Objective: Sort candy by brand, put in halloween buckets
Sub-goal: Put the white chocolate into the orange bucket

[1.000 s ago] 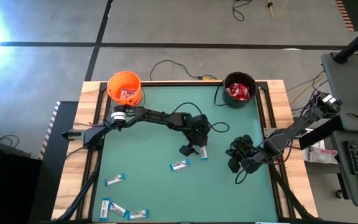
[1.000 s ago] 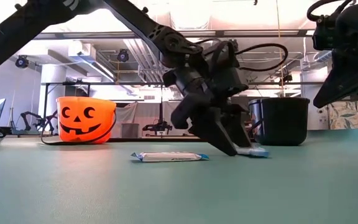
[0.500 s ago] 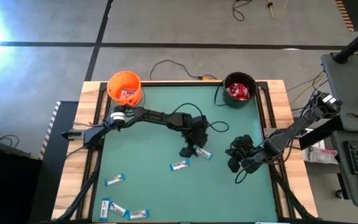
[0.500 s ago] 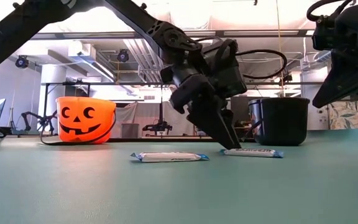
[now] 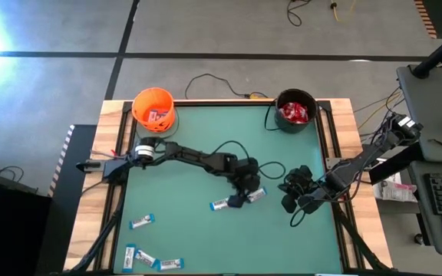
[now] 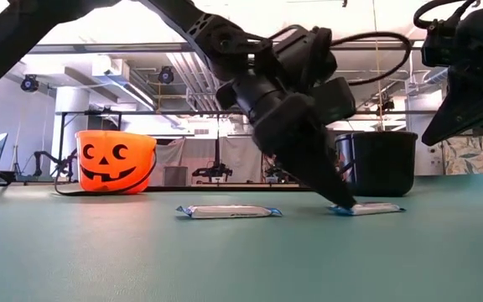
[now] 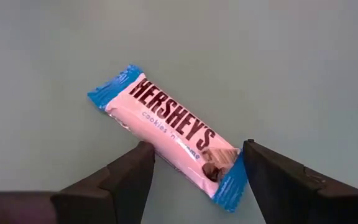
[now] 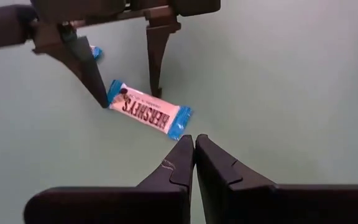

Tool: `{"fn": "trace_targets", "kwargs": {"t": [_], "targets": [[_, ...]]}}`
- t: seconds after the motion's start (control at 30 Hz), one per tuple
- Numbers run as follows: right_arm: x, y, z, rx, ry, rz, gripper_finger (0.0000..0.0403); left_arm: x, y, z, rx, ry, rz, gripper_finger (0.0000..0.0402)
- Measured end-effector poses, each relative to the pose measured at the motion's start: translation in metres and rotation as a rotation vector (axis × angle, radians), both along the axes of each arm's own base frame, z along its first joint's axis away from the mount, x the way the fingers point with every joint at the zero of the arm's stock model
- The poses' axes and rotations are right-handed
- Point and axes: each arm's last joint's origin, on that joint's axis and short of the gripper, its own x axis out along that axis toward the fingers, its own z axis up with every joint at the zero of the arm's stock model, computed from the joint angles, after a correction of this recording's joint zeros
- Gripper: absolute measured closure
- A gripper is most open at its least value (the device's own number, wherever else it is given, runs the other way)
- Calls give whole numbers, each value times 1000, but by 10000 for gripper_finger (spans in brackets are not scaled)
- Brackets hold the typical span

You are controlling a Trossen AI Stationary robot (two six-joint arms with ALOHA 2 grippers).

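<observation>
My left gripper (image 5: 242,198) is open and low over the mat's middle. Its fingers stand on either side of one end of a blue-and-white bar (image 7: 173,134), which lies flat on the mat (image 5: 256,195). A second bar (image 5: 221,204) lies just to its left. My right gripper (image 8: 194,146) is shut and holds nothing, hovering right of that bar (image 5: 294,192). The orange bucket (image 5: 153,107) stands at the far left corner with bars inside. The black bucket (image 5: 295,110) stands at the far right with red packets (image 5: 294,113) inside. My left gripper comes slanting down from the table's left, with its fingers across the bar's left end (image 6: 338,210). One fingertip (image 6: 340,201) meets that blue end where it lies on the mat. Whether the other finger (image 7: 257,168) touches the bar, I cannot tell.
Several more blue-and-white bars lie near the mat's near left corner (image 5: 142,221), (image 5: 146,258), (image 5: 170,264). Black rails frame the green mat (image 5: 298,245). A cable (image 5: 206,80) runs along the far edge between the buckets.
My left gripper has moved toward the table's near edge and to the right, staying low. The bar beside it has slid a little rightward along the mat and turned, now lying more crosswise in the low view.
</observation>
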Motion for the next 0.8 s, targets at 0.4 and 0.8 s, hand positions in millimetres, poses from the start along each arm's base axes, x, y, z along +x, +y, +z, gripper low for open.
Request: {"fn": "trace_targets", "kwargs": {"t": [0.4,0.8], "targets": [[0,0,0,-46,12,39,393,-3,-25,3,11,15,234,169],[-1,1,-1,-93,63,160,393,-9,-49,10,-6,-141,436,168]]}}
